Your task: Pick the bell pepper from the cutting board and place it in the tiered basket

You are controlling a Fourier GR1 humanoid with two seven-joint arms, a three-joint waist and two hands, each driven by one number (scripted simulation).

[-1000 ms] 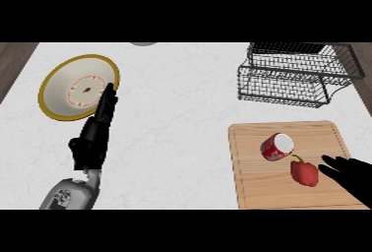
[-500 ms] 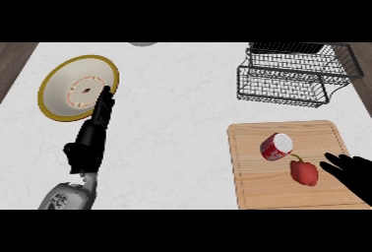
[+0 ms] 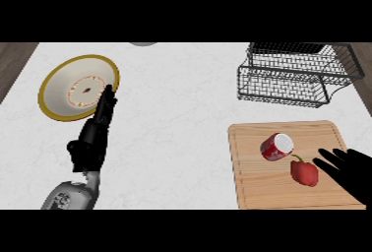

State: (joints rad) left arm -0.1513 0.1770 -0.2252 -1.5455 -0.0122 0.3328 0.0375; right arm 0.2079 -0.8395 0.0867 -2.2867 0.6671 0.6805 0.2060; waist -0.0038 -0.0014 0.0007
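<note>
Bell pepper (image 3: 304, 172) on cutting board (image 3: 254, 192), right hand (image 3: 352, 170) just beside, fingers straight

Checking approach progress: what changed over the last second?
Very little. The right hand edged slightly left toward the bell pepper, fingers straight, not yet holding it. Nothing was taken hold of or let go. The left hand, pepper, red can, cutting board, plate and tiered basket kept their places.
</note>
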